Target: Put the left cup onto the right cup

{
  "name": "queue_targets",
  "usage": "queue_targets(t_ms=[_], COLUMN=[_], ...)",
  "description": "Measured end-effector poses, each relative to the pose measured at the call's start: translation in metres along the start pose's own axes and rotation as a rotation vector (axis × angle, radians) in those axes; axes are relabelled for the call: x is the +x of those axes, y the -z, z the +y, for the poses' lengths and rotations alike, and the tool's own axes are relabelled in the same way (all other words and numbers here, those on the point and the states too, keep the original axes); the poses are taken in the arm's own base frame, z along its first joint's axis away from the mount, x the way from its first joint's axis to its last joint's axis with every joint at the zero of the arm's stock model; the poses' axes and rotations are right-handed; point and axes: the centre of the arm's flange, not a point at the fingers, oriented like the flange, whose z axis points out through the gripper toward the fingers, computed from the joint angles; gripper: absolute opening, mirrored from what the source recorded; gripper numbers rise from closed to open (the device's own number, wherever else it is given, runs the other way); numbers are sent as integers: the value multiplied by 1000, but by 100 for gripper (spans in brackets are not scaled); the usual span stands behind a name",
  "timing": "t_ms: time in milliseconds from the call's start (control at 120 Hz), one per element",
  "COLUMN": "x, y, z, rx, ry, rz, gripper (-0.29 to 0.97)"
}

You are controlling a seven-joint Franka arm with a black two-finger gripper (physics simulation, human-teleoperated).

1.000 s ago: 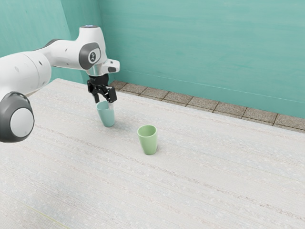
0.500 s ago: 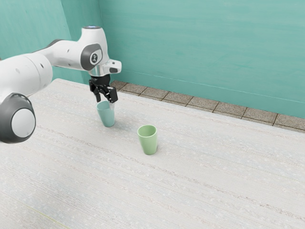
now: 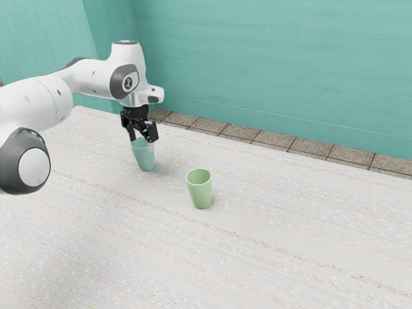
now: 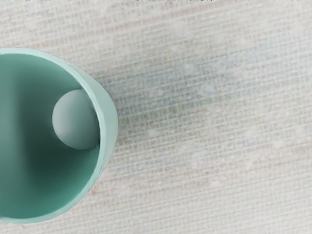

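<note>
A pale teal cup (image 3: 143, 156) stands upright on the table at the exterior view's left. A light green cup (image 3: 199, 188) stands upright to its right and nearer the camera, apart from it. My gripper (image 3: 142, 136) hangs open just above the teal cup's rim, its black fingers (image 3: 131, 133) spread about as wide as the cup's mouth. In the wrist view I look straight down into the teal cup (image 4: 46, 136), whose rim and round bottom show just under my hand, off to one side of it.
The pale wooden tabletop (image 3: 270, 232) stretches wide around both cups. A strip of brown tiles (image 3: 290, 143) runs along the foot of the teal wall (image 3: 277, 58) behind.
My hand has shifted slightly toward the exterior view's right and settled a little lower over the teal cup. Both cups stand where they were.
</note>
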Motion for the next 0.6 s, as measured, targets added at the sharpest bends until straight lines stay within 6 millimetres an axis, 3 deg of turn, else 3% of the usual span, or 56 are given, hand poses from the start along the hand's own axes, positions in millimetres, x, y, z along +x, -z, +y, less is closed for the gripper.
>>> queue_targets(t_ms=[600], x=[9], y=[-12], z=[4], rx=[21], ry=[-38], rz=[14], gripper=[68])
